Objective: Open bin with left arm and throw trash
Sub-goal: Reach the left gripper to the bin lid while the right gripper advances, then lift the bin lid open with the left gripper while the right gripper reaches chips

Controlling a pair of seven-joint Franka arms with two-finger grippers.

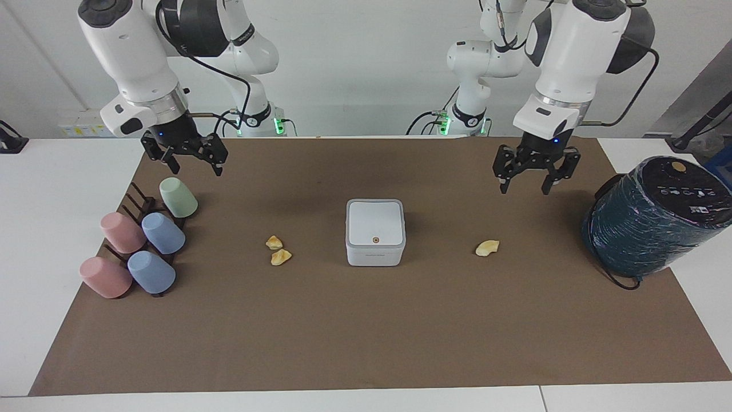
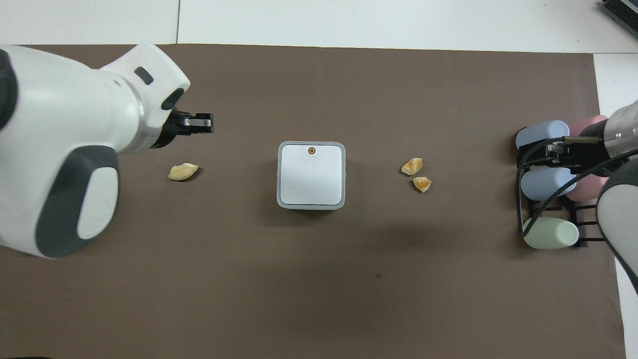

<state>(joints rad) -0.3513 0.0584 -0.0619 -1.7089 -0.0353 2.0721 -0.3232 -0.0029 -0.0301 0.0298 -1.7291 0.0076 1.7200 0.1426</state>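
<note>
The left arm's black two-finger gripper [image 1: 524, 182] hangs empty, fingers apart, over bare brown mat between the closed small white square plastic bin [image 1: 375, 231] and the dark-teal wrapped cylinder [image 1: 655, 216]. Right gripper [image 1: 193, 162] waits open above the cups [image 1: 143, 243]. Three yellow-tan scraps [image 1: 486, 248] flank the bin.

White table [image 1: 34, 189] under brown mat [image 1: 366, 332].
</note>
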